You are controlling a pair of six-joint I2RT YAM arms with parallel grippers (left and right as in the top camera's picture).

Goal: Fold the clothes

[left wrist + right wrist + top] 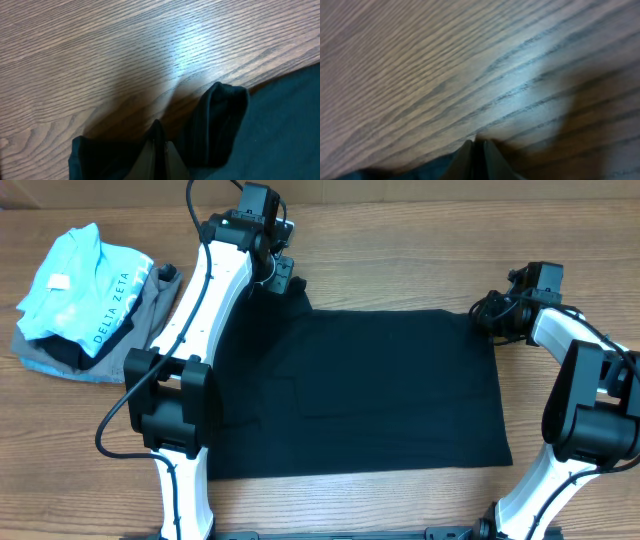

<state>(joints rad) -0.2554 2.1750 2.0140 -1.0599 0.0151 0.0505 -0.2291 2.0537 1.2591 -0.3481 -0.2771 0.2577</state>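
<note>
Overhead, T-shirt (360,390) lies flat between left pincer (283,282) and right pincer (482,316)

T-shirt (380,390): spread flat at the centre of the tabletop (400,240). Left jaws at its far left corner, right jaws at its far right corner. Lettered shirt (75,290): far left of tabletop, well apart, lying atop a folded garment (50,358).
</note>
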